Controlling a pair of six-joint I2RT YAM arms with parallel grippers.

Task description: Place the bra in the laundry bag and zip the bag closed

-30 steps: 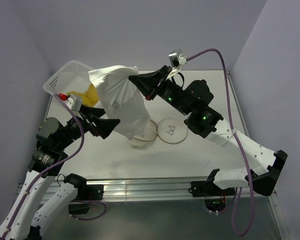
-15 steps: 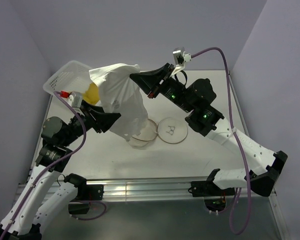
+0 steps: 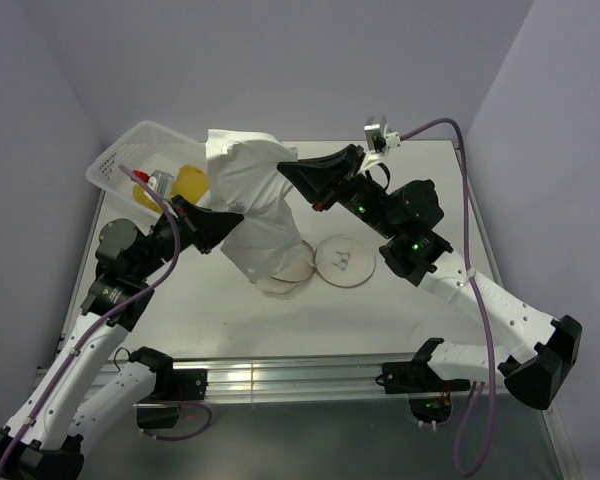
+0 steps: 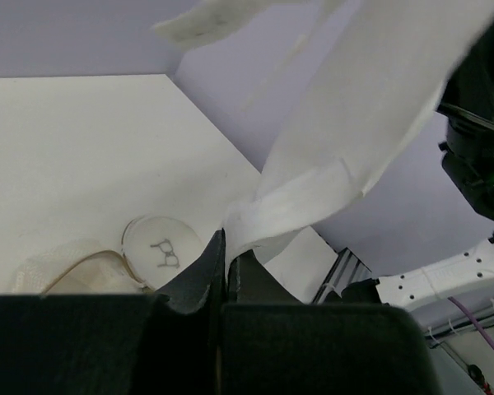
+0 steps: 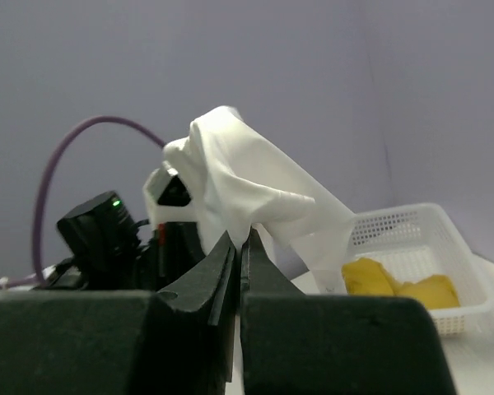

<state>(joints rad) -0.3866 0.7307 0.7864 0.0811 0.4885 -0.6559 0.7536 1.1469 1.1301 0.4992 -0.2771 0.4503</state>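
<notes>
The desk is a pale off-white surface enclosed by lavender walls at the left, rear and right of the top view. An aluminium rail runs along its bottom edge. A white perforated basket sits at the upper left of the frame and contains a yellow item.

The laundry bag lies open near the centre of the desk. Its round flap lid lies flat just to its right, with the black mark facing up.

The left arm rises from the lower left and reaches toward the centre. The left jaws are closed on a fold of the bra, as the left wrist view confirms. The right arm rises from the lower right, bends at mid-frame and points left. The right jaws are clamped on the upper part of the same white fabric.

The bra hangs between the two arms, raised off the desk, at centre-left of the top view. Its lower end overlaps the bag's rim in that view. Contact with the bag cannot be determined.
</notes>
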